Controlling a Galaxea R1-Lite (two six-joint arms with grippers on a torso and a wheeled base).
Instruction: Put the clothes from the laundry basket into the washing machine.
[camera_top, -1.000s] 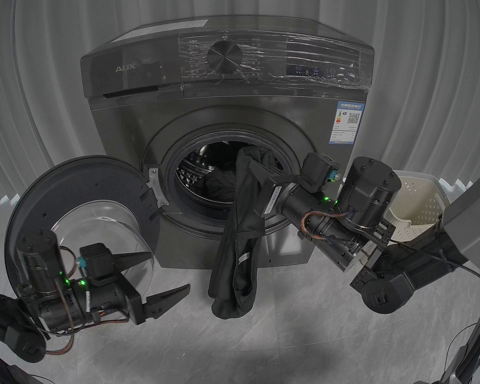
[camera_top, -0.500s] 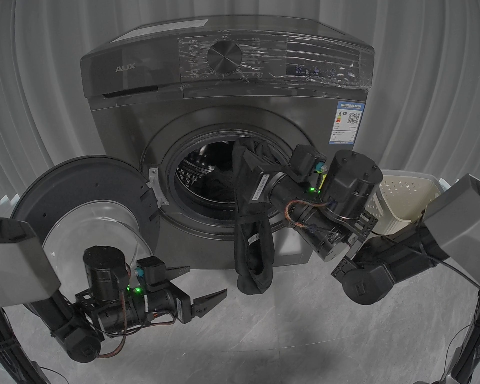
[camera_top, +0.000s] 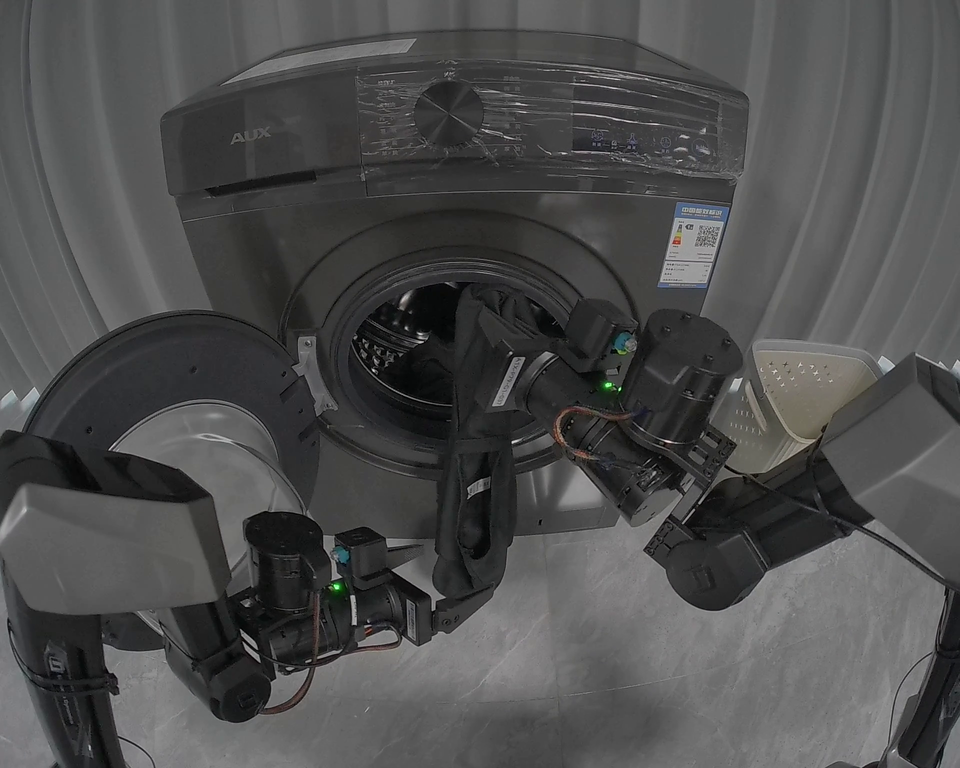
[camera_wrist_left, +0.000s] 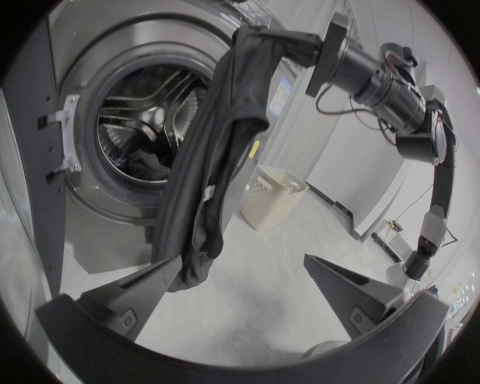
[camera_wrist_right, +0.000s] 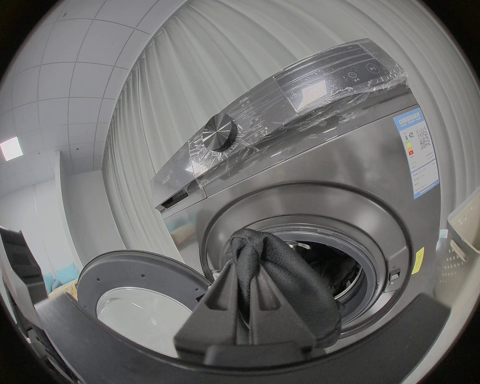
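My right gripper is shut on a long black garment, holding its top at the upper part of the washing machine's round opening. The garment hangs down past the opening's rim almost to the floor. In the right wrist view the fingers pinch the bunched cloth. My left gripper is open, low by the floor, with the garment's lower end at one fingertip. More dark clothes lie in the drum. The cream laundry basket stands right of the machine.
The machine's door is swung wide open to the left, just above my left arm. Grey curtains hang behind the machine. Open tiled floor lies in front of it.
My left gripper has swung right and down to the garment's hanging end. My right gripper has carried the garment left and slightly up, toward the opening.
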